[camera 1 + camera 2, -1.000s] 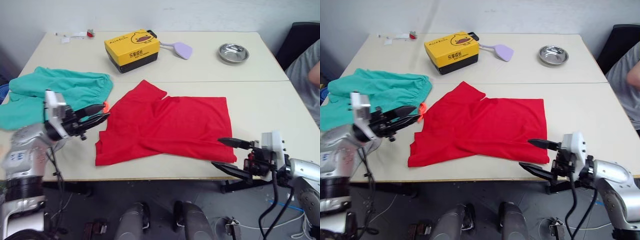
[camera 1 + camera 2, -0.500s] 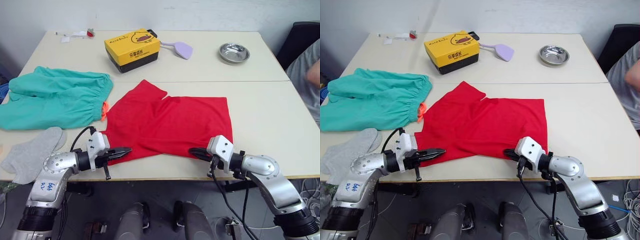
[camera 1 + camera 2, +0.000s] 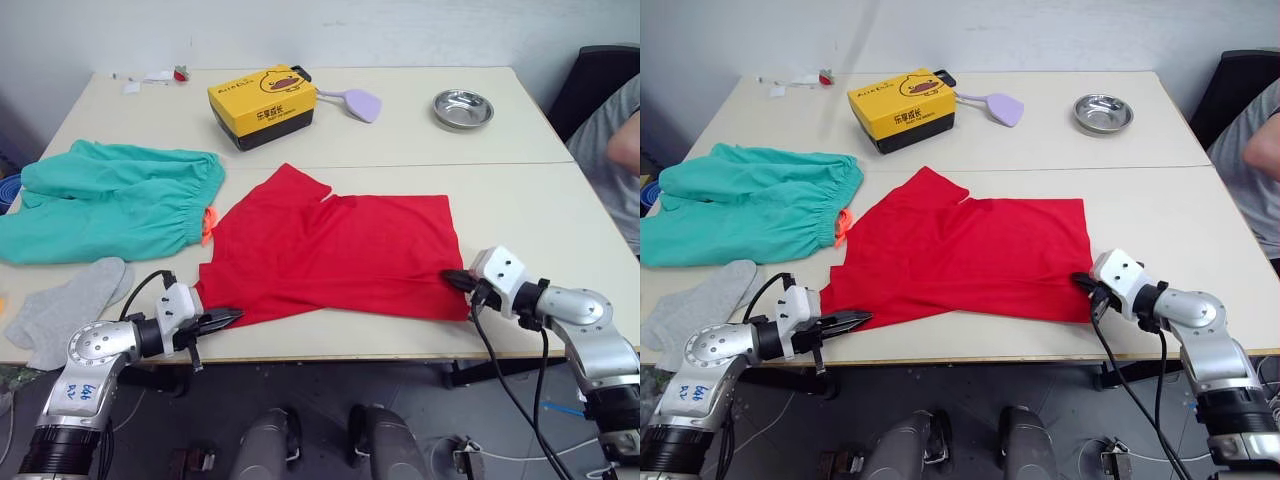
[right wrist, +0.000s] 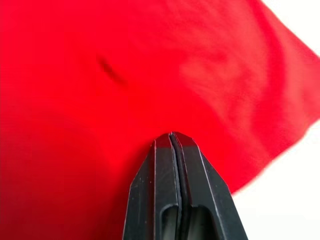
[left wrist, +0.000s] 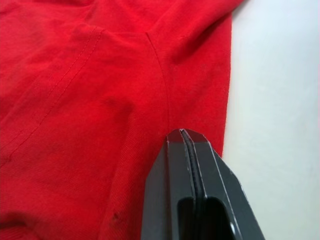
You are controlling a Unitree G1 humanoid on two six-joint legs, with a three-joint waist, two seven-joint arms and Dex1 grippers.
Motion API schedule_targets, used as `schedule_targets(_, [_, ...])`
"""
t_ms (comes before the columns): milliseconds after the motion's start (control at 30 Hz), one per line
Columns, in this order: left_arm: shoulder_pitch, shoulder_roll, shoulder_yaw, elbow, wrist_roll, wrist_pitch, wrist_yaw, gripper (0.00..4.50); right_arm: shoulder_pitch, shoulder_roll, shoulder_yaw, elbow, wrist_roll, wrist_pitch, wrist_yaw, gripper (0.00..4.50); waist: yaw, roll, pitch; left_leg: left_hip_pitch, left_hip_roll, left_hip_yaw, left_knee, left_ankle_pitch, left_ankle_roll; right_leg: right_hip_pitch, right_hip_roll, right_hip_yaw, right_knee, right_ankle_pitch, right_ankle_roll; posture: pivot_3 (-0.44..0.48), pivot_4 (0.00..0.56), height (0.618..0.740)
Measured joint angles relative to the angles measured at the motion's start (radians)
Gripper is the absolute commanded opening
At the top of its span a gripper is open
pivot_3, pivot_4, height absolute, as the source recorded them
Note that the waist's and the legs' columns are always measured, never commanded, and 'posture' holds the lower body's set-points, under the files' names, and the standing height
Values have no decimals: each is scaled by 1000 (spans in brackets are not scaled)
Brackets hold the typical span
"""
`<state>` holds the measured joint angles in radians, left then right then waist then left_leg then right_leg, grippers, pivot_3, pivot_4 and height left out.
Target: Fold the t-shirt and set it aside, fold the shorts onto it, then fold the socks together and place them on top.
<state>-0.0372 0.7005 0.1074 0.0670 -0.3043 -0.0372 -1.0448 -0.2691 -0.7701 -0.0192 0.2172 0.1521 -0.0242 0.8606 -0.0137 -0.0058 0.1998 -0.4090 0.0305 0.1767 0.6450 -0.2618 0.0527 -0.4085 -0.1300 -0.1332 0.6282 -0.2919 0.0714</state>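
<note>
Pinching shut, the left gripper sits at the near left corner of the t-shirt, low over the table edge, its two black fingers pressed flat together with the tips on the red cloth beside a seam; whether a fold of cloth is caught between them cannot be told. The right gripper lies at the near right corner of the same shirt, fingers likewise closed tip to tip and resting on the red fabric close to its hem, and here too a hold on the cloth cannot be confirmed.

The t-shirt is spread mostly flat on the near half of the table, between the two grippers, with one sleeve pointing toward the far left and some creases running across its near edge. Left of it, just beside that sleeve, the teal shorts lie flat with the gathered waist toward the shirt and a bit of orange drawstring showing at the waist. Nearer than the shorts, at the near left edge of the table, lie the grey socks, apart from the shirt and left of the left arm.

On the far half of the table stand a yellow box with a duck face, a lilac spatula-like tool touching its right end, and, well to the right, a small metal bowl. A person's arm shows at the far right edge.
</note>
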Motion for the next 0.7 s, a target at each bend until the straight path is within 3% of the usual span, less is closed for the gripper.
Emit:
schedule_targets(200, [2,36,21,26,-64,-26,-131,0,-6,-3,-64,44,85,-63,99,21,-13,0,0,-2,0,0,0,1,-1,-1,0,0,-1,0,0,0,150,740])
schedule_targets(333, [1,70,39,-5,-101,-1,-180,0,67,-68,-115,-110,250,129,216,21,-12,0,0,-2,0,0,1,-1,2,0,-1,0,-1,0,0,0,150,740])
schedule_targets(433, [-5,71,41,-29,-110,11,-182,0,109,-137,-117,-192,336,330,276,633,-12,0,0,-2,0,-1,1,-3,5,0,-1,0,-1,0,1,0,150,740])
schedule_targets(600, [-27,52,29,-69,-122,32,-185,0,52,-168,-89,-184,305,413,277,2348,-17,1,1,-2,0,0,1,-3,5,-1,-1,1,-1,0,0,0,150,740])
schedule_targets(700, [-35,41,19,-102,-127,46,-185,0,-34,-168,-48,-96,230,386,269,2348,-15,1,1,-2,0,0,0,-1,0,-2,-1,0,-2,0,0,0,150,740])
